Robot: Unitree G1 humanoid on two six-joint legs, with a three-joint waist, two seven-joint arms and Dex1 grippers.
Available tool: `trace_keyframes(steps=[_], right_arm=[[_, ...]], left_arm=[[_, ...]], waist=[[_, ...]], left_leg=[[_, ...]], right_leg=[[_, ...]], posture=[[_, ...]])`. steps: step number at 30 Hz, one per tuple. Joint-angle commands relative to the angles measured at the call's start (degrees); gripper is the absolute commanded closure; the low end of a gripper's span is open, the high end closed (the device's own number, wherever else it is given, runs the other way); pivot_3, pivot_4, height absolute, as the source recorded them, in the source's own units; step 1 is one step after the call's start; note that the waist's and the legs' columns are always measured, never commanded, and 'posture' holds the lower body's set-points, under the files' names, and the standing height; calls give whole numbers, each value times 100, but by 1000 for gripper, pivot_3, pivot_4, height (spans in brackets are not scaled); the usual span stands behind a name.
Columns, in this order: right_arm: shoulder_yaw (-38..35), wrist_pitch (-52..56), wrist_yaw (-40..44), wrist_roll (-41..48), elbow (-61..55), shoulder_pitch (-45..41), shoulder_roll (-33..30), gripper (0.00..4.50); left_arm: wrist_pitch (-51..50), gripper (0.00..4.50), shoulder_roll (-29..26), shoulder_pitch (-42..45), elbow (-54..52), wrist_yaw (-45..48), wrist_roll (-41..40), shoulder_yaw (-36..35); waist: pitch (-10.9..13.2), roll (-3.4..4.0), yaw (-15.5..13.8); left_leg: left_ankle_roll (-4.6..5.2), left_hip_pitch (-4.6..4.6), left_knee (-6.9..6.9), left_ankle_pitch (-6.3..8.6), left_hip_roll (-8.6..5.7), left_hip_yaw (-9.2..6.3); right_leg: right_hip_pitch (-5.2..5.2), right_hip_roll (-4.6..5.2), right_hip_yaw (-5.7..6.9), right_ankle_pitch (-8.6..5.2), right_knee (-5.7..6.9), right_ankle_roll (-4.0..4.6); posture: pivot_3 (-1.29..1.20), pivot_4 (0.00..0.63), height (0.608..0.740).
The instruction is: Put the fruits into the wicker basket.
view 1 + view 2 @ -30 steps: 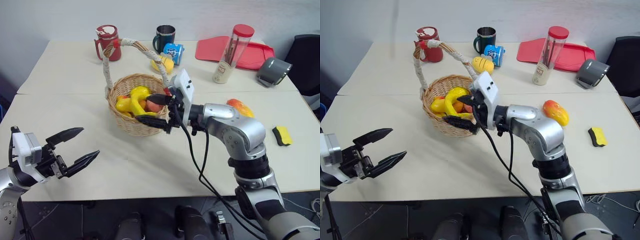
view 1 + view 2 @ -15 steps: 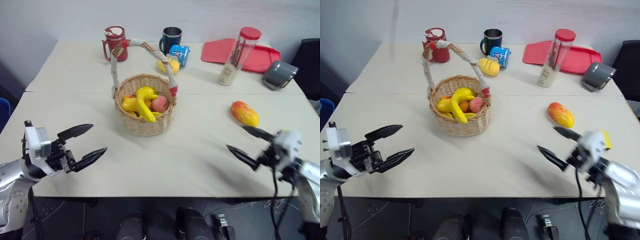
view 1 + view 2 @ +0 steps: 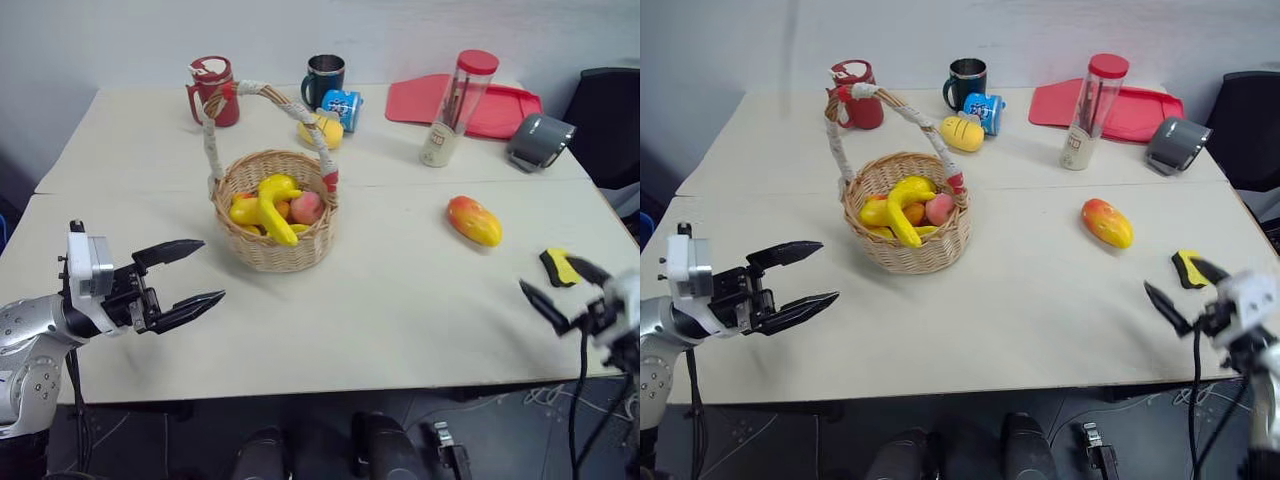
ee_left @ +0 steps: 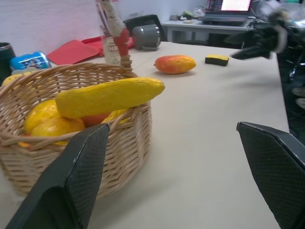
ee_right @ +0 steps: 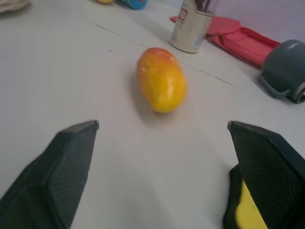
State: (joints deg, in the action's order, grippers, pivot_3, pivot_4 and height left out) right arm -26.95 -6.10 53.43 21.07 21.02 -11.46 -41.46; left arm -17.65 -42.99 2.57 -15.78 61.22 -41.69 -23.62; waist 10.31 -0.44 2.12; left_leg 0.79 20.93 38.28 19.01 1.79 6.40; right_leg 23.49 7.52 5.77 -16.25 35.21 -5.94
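Lining up on the mango (image 3: pixel 474 220), lying on the table (image 3: pixel 400 290) at 3 o'clock from the wicker basket (image 3: pixel 270 250), the right gripper (image 3: pixel 562 287), wide open and empty, should straddle its long body squarely before closing.

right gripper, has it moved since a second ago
Yes. The right gripper has swung away from the wicker basket to the table's right edge, beside the sponge, fingers open.

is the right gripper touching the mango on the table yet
Apart. In the right wrist view the mango lies ahead of the open right gripper with bare table between them; the left eye view shows the same gap.
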Motion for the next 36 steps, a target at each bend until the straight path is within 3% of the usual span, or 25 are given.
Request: trace_keyframes(steps=[1,7,14,17,19,22,27,31,33,36], right_arm=[[685,415,231,-363,928,-1127,-287,17],[1792,242,-104,-1435,3187,-3396,-195,17],[2299,615,-203,-2008,4637,-4434,-129,17],[2275,862,82,-1991,4849,-4612,-146,542],[2221,796,355,-1905,4819,-4627,-124,1271],[2130,591,800,-1786,4769,-4628,-110,1545],[2296,503,2295,-1445,3543,-4272,27,1549],[2937,3093,3554,-295,37,-3335,-78,1549],[3079,4562,3364,546,-1610,-3055,-43,1549],[3211,5902,2825,1192,-2886,-3015,39,1549]], left_arm=[[79,0,-62,118,-138,38,49,79],[133,0,-12,69,-254,-86,98,43],[147,0,77,-583,-745,-371,33,-406],[153,0,109,-766,-880,-435,9,-496],[160,0,119,-779,-891,-468,17,-499],[180,0,132,-760,-876,-488,41,-492],[251,0,228,-888,-837,-543,68,-533],[244,0,282,-1168,-792,-590,14,-781],[262,0,327,-1312,-765,-602,15,-884],[319,0,413,-1406,-735,-653,74,-931]], waist=[[2,2,-17],[5,6,-53],[5,6,-45],[6,8,-34],[6,8,-31],[6,8,-31],[6,9,-32],[6,10,-40],[9,13,-48],[10,16,-55]], left_leg=[[0,5,-1,-5,0,-2],[-1,32,0,-13,-4,-6],[3,38,2,-10,-3,-9],[1,36,10,-11,-3,-8],[1,33,20,-11,-1,-8],[0,33,28,-11,0,-9],[0,35,26,-10,0,-9],[-5,34,21,-8,13,-13],[-11,37,21,-3,24,-20],[-15,37,30,0,28,-24]], right_leg=[[4,0,2,-1,0,2],[19,3,12,-4,22,7],[14,4,17,-2,4,3],[14,3,15,-2,13,3],[12,3,14,-2,20,4],[13,2,14,-2,23,4],[13,2,14,-2,29,3],[14,1,15,-3,29,4],[16,11,18,-5,27,8],[16,18,20,-6,30,10]], posture=[[0,150,740],[0,150,740],[0,150,740],[0,150,740],[0,150,740],[0,150,740],[0,150,740],[0,150,740],[0,150,740],[0,150,740]])
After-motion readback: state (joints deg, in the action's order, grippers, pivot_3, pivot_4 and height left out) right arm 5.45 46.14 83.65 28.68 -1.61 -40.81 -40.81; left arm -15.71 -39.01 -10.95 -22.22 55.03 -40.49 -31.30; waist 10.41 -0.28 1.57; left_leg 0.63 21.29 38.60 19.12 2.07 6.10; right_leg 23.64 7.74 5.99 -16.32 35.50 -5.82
